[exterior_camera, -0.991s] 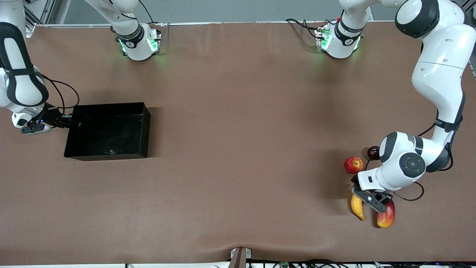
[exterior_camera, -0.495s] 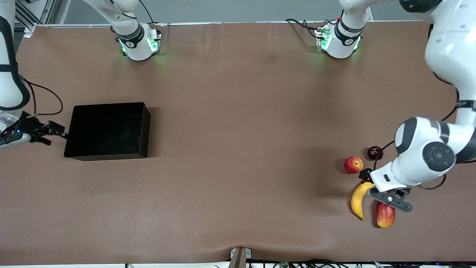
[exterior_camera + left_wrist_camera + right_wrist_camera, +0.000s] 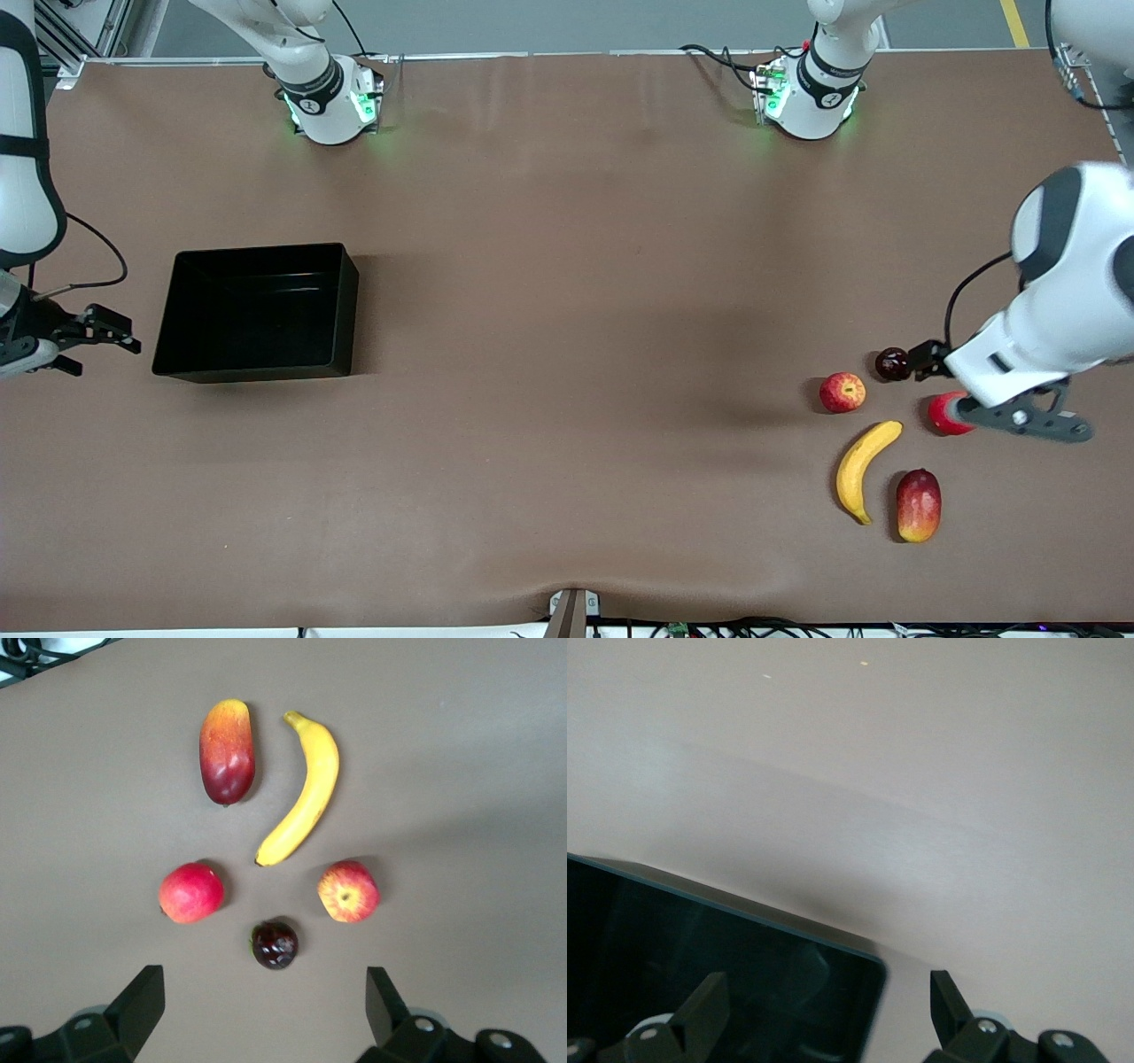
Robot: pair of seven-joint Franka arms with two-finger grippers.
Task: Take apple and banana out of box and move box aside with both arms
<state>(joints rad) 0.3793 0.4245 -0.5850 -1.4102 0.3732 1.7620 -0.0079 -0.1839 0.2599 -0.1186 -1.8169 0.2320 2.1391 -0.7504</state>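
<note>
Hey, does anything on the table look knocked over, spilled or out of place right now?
Nothing stands out. The box sits flat and empty at the right arm's end; the apple and banana lie among other fruit at the left arm's end.

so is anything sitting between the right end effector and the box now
Nothing visible. The right end effector hangs open just off the box at the right arm's end of the table, with only bare tabletop between them. The box looks empty; the apple and banana lie at the left arm's end.
</note>
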